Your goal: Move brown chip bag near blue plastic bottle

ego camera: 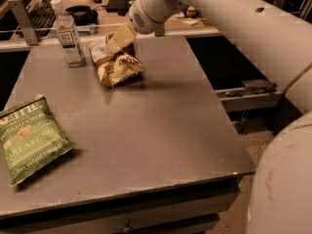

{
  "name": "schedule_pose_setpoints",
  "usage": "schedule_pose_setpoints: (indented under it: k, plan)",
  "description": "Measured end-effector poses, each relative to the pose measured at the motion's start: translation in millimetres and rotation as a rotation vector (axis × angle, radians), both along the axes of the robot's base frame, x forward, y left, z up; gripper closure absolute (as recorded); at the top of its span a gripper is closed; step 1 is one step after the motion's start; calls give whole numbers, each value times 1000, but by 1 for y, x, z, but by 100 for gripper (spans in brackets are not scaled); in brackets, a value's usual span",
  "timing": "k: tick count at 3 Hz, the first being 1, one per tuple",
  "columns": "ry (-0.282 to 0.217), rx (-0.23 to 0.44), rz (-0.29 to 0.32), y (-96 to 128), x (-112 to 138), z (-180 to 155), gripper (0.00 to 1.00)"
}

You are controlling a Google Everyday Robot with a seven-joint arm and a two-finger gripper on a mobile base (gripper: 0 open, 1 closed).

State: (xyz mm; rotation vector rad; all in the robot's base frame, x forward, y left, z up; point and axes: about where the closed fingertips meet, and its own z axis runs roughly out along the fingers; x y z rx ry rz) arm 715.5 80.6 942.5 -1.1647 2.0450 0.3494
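Note:
The brown chip bag (118, 66), crumpled brown and cream-yellow with a white panel at its top left, rests on the grey table (161, 130) at the back left. My gripper (115, 45) comes down from the upper right and is open at the bag's top edge. The blue plastic bottle (69, 37), clear with a white cap and a white label, stands upright just left of the bag, about a finger's width away and not touching it.
A green jalapeno chip bag (30, 139) lies flat at the table's left front. A keyboard (39, 16) and other desk items lie behind the table. My white arm (253, 28) spans the upper right. The table's right edge drops to the floor.

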Motion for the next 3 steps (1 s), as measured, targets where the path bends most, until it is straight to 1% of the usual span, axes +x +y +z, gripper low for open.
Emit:
schedule_pose_setpoints:
  k: [1,2,3]
  plan:
    - [-28,97,25,-36,-20,9,0]
    - [-77,220,55,-83,-37,22,0]
    - [-128,328,74,-143,-49,22,0]
